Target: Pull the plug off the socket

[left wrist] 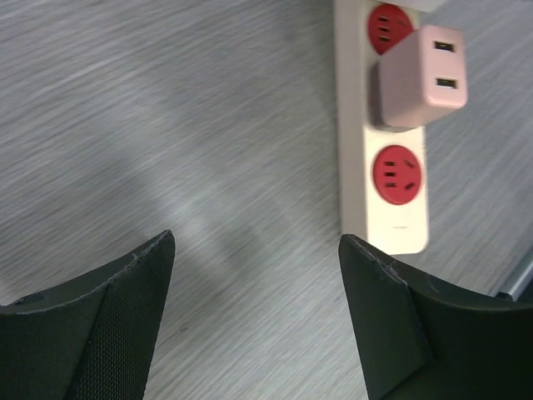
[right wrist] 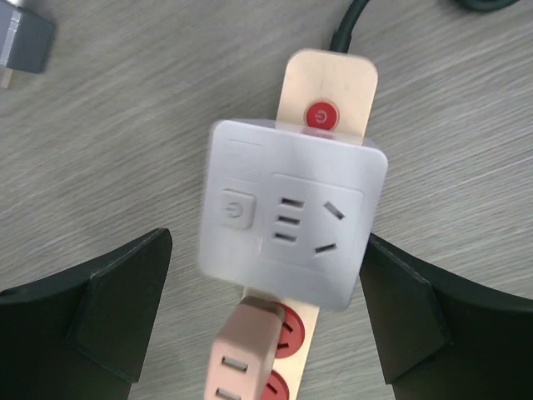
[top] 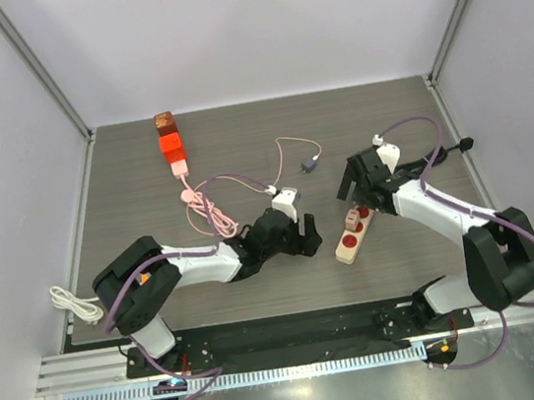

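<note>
A beige power strip (top: 350, 243) with red sockets lies on the table right of centre. A pink plug (top: 353, 216) sits in one of its sockets. In the right wrist view a white cube adapter (right wrist: 291, 221) also sits on the strip (right wrist: 329, 83), with the pink plug (right wrist: 246, 358) just below it. My right gripper (right wrist: 266, 250) is open, one finger on each side of the white adapter, not touching it. My left gripper (left wrist: 256, 242) is open and empty over bare table, just left of the strip's end (left wrist: 396, 225); the pink plug (left wrist: 420, 79) is ahead of it.
A small grey charger (top: 310, 165) on a thin pink cable lies behind the strip. An orange-red block (top: 171, 144) with a coiled pink cable (top: 207, 213) sits at the back left. A white cable (top: 75, 303) lies at the left edge. The strip's black cord (top: 444, 148) runs right.
</note>
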Controlling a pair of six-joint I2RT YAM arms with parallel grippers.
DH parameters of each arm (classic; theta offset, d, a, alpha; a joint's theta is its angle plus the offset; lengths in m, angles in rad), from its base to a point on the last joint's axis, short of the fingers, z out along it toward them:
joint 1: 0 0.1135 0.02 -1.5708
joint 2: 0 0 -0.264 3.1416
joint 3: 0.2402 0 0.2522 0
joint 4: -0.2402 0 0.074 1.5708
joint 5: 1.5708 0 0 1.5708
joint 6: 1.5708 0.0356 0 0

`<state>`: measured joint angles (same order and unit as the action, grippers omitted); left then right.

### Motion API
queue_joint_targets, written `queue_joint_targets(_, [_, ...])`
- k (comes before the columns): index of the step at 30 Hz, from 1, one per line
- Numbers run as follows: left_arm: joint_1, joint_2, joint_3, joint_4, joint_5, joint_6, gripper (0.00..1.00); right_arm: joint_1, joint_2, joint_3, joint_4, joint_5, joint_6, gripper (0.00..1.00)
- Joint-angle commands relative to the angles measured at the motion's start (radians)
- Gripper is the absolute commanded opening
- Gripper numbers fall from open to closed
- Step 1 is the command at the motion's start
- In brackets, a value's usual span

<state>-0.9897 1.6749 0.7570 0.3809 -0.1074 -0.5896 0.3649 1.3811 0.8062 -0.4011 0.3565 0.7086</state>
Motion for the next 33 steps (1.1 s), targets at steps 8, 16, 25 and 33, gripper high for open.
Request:
queue_joint_targets(8, [-0.089,0.117,0.142,0.055,0.012,0.043,0.77,0.005,-0.212,0.016,-0.110,0.107,-0.106,0.99])
queue_joint_targets(16, [-0.110,0.160,0.169,0.096,0.025,0.020,0.68,0.005,-0.364,0.004,-0.153,-0.065,-0.168,0.98])
queue_joint_targets(25, [-0.110,0.201,0.183,0.105,0.021,-0.002,0.62,0.003,-0.338,0.044,-0.225,-0.171,-0.187,1.00])
queue_joint_targets(33, [-0.110,0.255,0.212,0.122,0.058,-0.036,0.60,0.005,-0.300,0.010,-0.228,-0.235,-0.126,0.96])
